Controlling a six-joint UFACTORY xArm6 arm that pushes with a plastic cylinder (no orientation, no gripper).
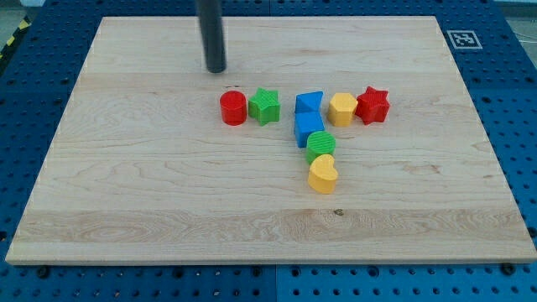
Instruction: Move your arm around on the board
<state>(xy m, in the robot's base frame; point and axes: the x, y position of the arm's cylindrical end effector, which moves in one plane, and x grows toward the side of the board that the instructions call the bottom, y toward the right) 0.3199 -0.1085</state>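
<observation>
My tip rests on the wooden board near the view's top, just above and left of the red cylinder, apart from it. Right of the cylinder sits a green star, touching or nearly touching it. Further right stand a blue block, a yellow hexagon and a red star in a row. Below the blue block a second blue block, a green cylinder and a yellow heart form a column running down.
A blue perforated table surrounds the board. A black-and-white marker tag lies off the board's top right corner.
</observation>
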